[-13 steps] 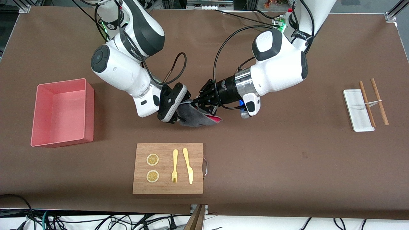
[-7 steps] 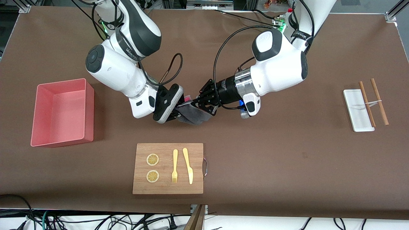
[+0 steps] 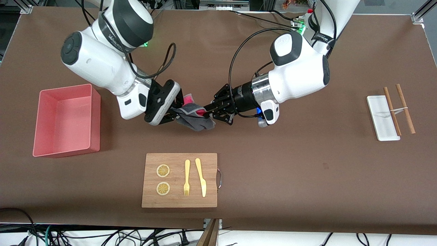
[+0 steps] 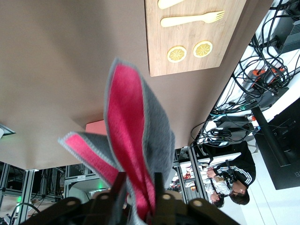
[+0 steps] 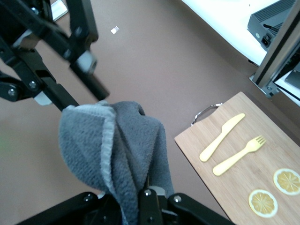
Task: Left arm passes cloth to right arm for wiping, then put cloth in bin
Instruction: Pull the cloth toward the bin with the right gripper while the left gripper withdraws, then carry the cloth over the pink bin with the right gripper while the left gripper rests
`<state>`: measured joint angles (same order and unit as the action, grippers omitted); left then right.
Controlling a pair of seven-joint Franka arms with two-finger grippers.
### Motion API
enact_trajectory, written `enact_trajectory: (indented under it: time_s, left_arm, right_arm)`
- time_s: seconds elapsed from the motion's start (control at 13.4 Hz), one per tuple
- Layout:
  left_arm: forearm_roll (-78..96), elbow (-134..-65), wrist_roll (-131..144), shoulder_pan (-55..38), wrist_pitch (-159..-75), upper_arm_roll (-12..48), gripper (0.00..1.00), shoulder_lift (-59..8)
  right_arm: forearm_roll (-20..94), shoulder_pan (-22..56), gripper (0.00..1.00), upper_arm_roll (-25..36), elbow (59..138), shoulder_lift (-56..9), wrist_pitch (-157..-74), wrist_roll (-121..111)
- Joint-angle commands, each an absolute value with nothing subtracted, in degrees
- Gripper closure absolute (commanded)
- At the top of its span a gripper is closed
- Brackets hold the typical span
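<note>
The cloth (image 3: 195, 120), dark grey with a pinkish-red inner face, hangs bunched in the air over the table's middle, between the two grippers. My right gripper (image 3: 175, 112) is shut on one end of it; the right wrist view shows grey folds (image 5: 122, 140) pinched at its jaws (image 5: 136, 197). My left gripper (image 3: 209, 112) stands with its fingers apart, and the cloth's other end (image 4: 136, 122) still lies loosely between them (image 4: 136, 180). It also shows in the right wrist view (image 5: 84, 98), fingers spread at the cloth's corner. The pink bin (image 3: 95, 116) stands empty toward the right arm's end.
A wooden board (image 3: 181, 198) with two lemon slices, a fork and a knife lies nearer the front camera than the cloth. A small white tray (image 3: 379, 116) with two brown sticks (image 3: 391, 109) lies toward the left arm's end.
The right arm has drawn back toward the bin's end with the cloth, pulling it out from the left gripper. The left arm has stayed nearly still.
</note>
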<state>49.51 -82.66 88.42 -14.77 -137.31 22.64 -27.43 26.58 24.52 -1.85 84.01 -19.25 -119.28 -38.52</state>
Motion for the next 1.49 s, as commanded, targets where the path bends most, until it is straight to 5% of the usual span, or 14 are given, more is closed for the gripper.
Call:
enact_trajectory:
  time_s: [0.0,0.45,0.97,1.12,1.42]
  left_arm:
    - [50.2,-81.7,88.4,-14.0,-136.6,22.6,0.00,-27.8]
    - [39.7,-81.4,83.7,-9.2,-124.0,22.4,0.00,-26.8]
    - [30.0,-81.4,63.7,-4.1,-108.5,22.2,0.00,-25.0]
    - [25.8,-81.4,58.2,-3.3,-104.7,22.3,0.00,-24.3]
    - [15.4,-81.4,46.7,-2.7,-98.4,22.2,0.00,-22.3]
  right_arm:
    - [26.2,22.2,1.00,-1.5,84.5,-17.5,-115.0,-38.3]
    - [24.7,15.0,1.00,-0.1,85.6,-17.0,-103.0,-38.3]
    - [10.9,10.3,1.00,2.3,100.3,-14.3,-104.7,-26.4]
    - [10.3,8.7,1.00,2.6,106.0,-14.3,-108.4,-22.5]
    - [6.0,8.0,1.00,3.9,119.4,-16.6,-129.4,-20.3]
